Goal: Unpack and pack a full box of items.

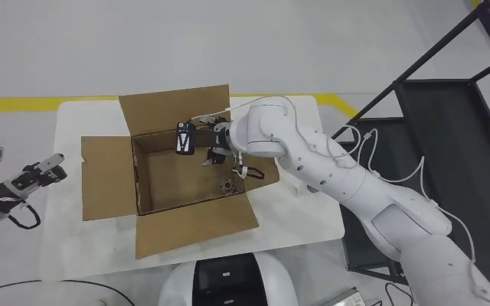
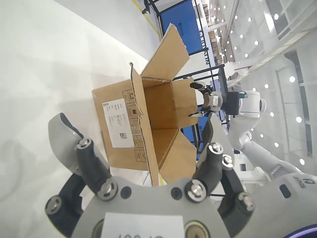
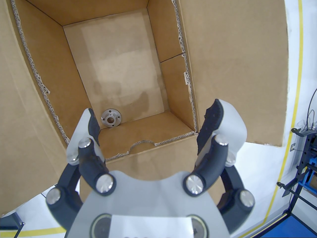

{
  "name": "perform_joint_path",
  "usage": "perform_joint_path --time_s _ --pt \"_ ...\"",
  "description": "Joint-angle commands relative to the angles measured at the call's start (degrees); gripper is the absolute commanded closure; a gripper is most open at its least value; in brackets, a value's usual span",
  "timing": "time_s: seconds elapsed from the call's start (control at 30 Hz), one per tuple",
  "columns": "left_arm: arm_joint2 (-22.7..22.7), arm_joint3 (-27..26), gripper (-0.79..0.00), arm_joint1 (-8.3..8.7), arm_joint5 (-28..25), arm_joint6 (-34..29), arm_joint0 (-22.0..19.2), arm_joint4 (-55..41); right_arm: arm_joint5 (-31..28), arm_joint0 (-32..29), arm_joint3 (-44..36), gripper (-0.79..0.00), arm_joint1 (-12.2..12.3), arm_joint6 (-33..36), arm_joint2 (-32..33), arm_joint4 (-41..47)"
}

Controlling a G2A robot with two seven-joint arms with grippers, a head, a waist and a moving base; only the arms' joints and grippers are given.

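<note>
An open cardboard box (image 1: 103, 177) stands on the white table (image 1: 295, 218) with all its flaps spread out. One small round metal flange (image 1: 227, 185) lies on the box floor, in a corner (image 3: 111, 118). My right gripper (image 3: 153, 125) hovers above the box (image 3: 81, 1) near its edge, open and holding nothing; the top view shows it over the box's far right part (image 1: 213, 145). My left gripper (image 2: 138, 134) is open and empty, off the table's left side (image 1: 40, 172), facing the labelled side of the box (image 2: 111, 92). The right gripper (image 2: 197, 100) shows beyond the box there.
A black metal frame with steps (image 1: 432, 115) stands to the right of the table. A yellow floor line (image 1: 46, 103) runs behind the table. White tabletop shows to the left and front of the box (image 1: 76, 237).
</note>
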Motion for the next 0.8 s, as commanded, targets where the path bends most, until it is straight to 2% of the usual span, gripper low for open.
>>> perform_joint_path --time_s 0.0,0.1,0.43,0.77 --pt "1.8 0.2 -0.785 -0.33 -0.3 -1.5 -1.5 -0.8 0.0 0.0 0.0 -0.785 0.0 0.0 0.0 0.0" --pt "5.0 0.8 -0.785 -1.00 -1.2 -4.7 -4.0 -4.1 0.0 0.0 0.0 -0.785 0.0 0.0 0.0 0.0" --pt "14.6 6.3 -0.785 -3.27 -3.6 -10.3 -14.0 -3.5 0.0 0.0 0.0 -0.785 0.0 0.0 0.0 0.0" --pt "20.7 11.3 -0.785 -5.39 -5.6 -13.9 -20.5 -4.5 0.0 0.0 0.0 -0.785 0.0 0.0 0.0 0.0"
